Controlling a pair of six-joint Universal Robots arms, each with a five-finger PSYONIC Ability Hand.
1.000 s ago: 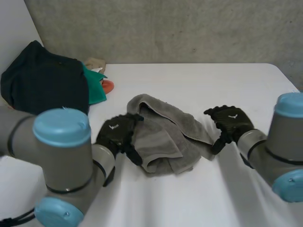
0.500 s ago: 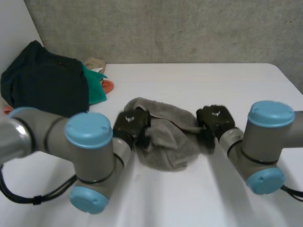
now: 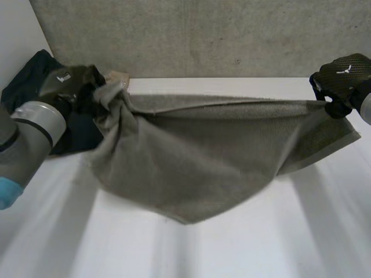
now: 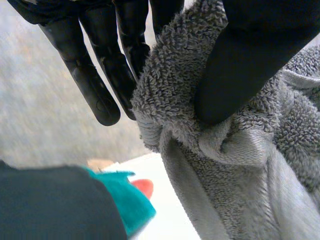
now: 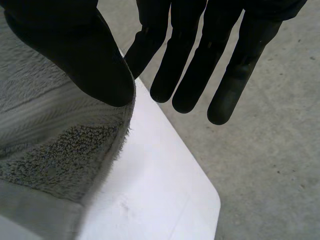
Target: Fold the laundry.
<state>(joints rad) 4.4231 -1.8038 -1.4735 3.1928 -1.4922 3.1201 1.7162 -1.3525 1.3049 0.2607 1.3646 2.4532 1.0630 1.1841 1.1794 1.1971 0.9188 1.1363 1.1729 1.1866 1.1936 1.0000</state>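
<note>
Above the white bench (image 3: 243, 243) I have the grey towel (image 3: 191, 150) stretched wide between both hands, its upper edge pulled into a nearly straight line and its middle sagging in a broad belly towards the bench top. At the far left end, my left hand (image 3: 68, 84) has a bunched corner of the towel. From the left wrist camera I see the thumb (image 4: 250, 55) pressed hard into the gathered terry, pinching it against the nearest of the fingers (image 4: 92, 80), while the other fingers stand straight and slightly spread beside the wad, touching nothing. At the other end, my right hand (image 3: 342, 78) grips the towel's upper edge close to its corner. The right wrist camera shows that thumb (image 5: 70, 45) lying on the hemmed border and clamping it against one finger behind, with the rest of the fingers (image 5: 195, 65) extended straight and free of the cloth, out past the bench corner. Below that grip a short flap of towel hangs down. Behind the left hand a dark garment (image 3: 26, 84) lies heaped at the back left of the bench, with a teal cloth (image 4: 122, 202) and an orange piece (image 4: 145, 187) just beside it.
</note>
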